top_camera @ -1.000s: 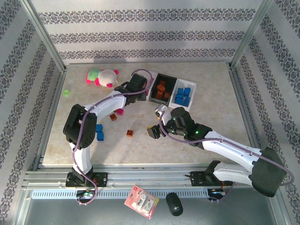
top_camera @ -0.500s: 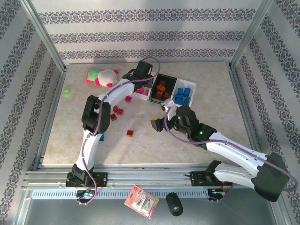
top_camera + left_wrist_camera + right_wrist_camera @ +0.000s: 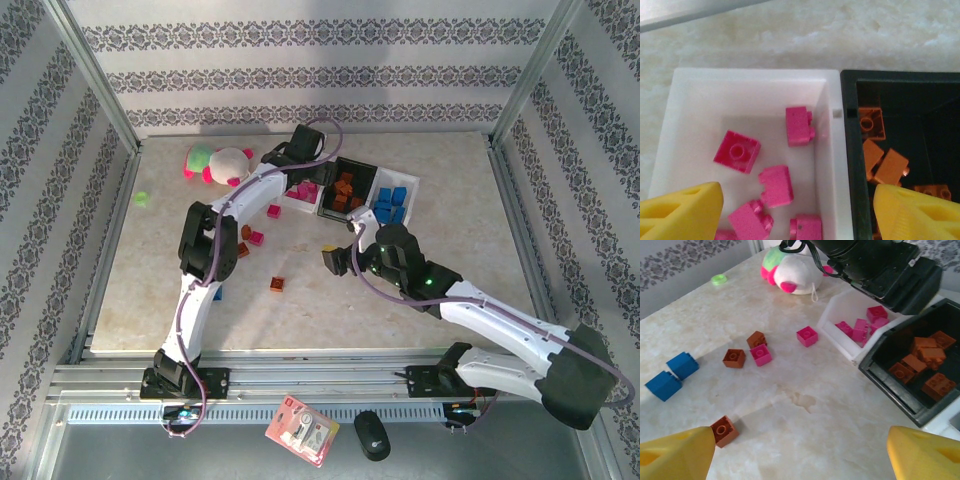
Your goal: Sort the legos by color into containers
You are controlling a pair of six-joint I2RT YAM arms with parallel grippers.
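Jaws on both grippers stand apart and empty, the left gripper (image 3: 797, 194) hanging above the white plastic tray (image 3: 755, 76) of magenta bricks (image 3: 776, 185) while the right gripper (image 3: 799, 440) hovers nearest the loose orange-brown plastic brick (image 3: 724, 431), which lies on the table (image 3: 805, 405) to its left.

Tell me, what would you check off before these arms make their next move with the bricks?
1. The left gripper is open, with nothing between its fingers: ok.
2. The white tray below it holds only pink bricks: ok.
3. The black tray holds only orange bricks: ok, as far as shown.
4. The right gripper is open and empty: ok.
5. The table is free of unsorted bricks: not ok; blue bricks, a loose orange brick and a loose pink brick lie there, among others.
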